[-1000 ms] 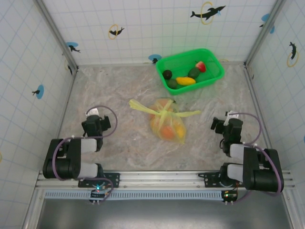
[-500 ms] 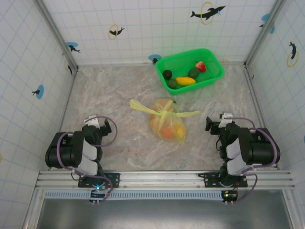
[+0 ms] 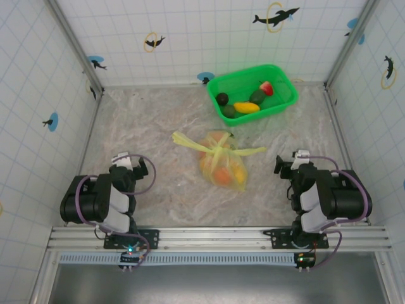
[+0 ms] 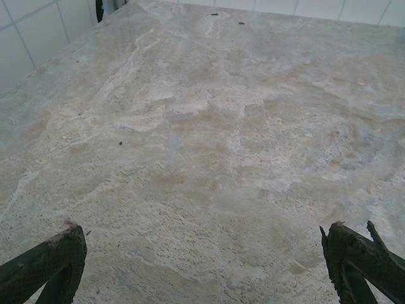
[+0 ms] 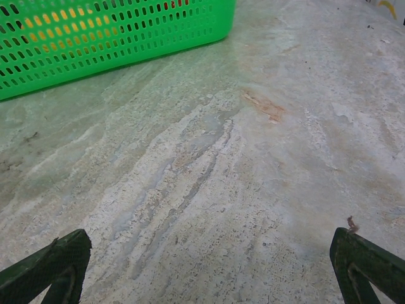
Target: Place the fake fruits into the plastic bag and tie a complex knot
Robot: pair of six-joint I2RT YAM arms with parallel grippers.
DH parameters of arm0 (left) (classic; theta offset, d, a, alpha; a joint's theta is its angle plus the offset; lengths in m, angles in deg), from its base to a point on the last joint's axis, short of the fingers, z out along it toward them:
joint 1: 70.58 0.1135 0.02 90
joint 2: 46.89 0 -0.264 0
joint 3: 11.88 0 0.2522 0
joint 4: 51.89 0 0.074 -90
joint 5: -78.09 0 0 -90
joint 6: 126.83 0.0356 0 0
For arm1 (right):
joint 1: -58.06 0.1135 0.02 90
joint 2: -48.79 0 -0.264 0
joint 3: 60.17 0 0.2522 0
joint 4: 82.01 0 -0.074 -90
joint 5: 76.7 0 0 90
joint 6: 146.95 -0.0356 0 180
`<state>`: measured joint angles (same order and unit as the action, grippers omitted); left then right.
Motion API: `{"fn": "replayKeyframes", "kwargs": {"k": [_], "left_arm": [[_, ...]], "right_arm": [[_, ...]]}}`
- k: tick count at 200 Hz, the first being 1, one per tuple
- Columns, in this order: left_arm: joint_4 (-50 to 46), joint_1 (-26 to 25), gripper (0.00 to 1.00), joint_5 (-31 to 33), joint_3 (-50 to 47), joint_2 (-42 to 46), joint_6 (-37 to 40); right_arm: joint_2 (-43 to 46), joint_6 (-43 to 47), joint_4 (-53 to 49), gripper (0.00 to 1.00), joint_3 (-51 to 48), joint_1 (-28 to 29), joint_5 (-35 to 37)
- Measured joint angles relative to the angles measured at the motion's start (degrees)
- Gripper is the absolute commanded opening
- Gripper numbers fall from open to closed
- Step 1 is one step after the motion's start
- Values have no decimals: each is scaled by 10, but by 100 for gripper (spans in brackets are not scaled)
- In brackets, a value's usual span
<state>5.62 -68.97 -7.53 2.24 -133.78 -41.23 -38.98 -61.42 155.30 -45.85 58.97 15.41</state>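
Compared with a second ago, both arms' elbows have shifted away from the near edge of the bench (image 3: 145, 126). In the last half second only the right gripper (image 3: 285, 166) has shifted, by a hair. The left gripper (image 3: 136, 166) sits near the near-left corner and the right one near the near-right corner.

In the wrist views both grippers are released. The left gripper (image 4: 202, 233) has its dark green fingertips (image 4: 66, 244) spread wide over bare mottled bench (image 4: 209, 126). The right gripper (image 5: 210, 237) is spread just as wide, with only the bench (image 5: 253, 158) between its fingers.

The plastic bag (image 3: 221, 166) has not moved. It lies at the middle of the bench, well apart from both grippers, with orange and yellow fake fruits (image 3: 221, 174) showing through the film. The knot (image 3: 217, 151) sits on its far side, with one strip pointing toward the far-left and another toward the right edge.

The green basket (image 3: 278, 107) stands as before near the far-right corner. It holds a near-black fruit (image 3: 222, 99), a yellow one (image 3: 246, 107), a dark green one (image 3: 257, 96) and a red one (image 3: 267, 88). Its perforated wall (image 5: 95, 38) lies ahead of the right gripper, to the left in the right wrist view
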Motion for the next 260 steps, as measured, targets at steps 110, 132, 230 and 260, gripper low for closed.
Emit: {"fn": "replayKeyframes", "kwargs": {"k": [110, 132, 230, 260], "left_arm": [[9, -12, 98, 10, 0, 0, 9], [8, -7, 98, 10, 0, 0, 9], [9, -6, 98, 10, 0, 0, 9], [9, -7, 98, 12, 0, 0, 9]], "right_arm": [[0, 0, -2, 100, 0, 0, 1], [0, 0, -2, 100, 0, 2, 3], [0, 2, -2, 100, 0, 2, 10], [0, 2, -2, 100, 0, 2, 9]]}}
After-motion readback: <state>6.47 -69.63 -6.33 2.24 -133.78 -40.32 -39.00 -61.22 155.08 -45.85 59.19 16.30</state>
